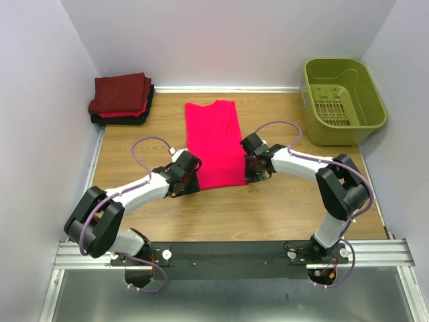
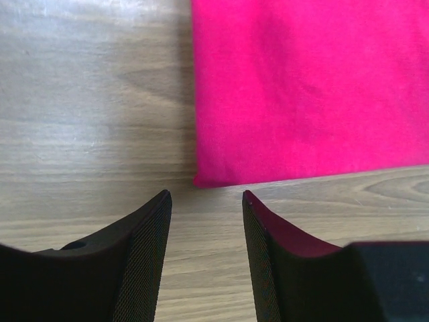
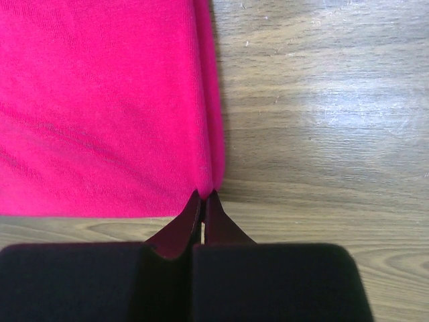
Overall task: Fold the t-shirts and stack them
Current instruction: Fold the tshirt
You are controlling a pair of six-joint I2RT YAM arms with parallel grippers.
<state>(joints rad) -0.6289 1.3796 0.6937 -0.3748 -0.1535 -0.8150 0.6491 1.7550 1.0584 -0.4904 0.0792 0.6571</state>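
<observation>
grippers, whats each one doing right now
Left gripper: open, empty, just short of the pink t-shirt.
Right gripper: closed, pinching a corner of the pink t-shirt.

Overhead view from behind, wrist views close, facing down, all apparently sharing the pink t-shirt (image 1: 214, 144)

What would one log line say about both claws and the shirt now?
left claw: open, beside pink shirt corner | right claw: shut on opposite corner
</observation>
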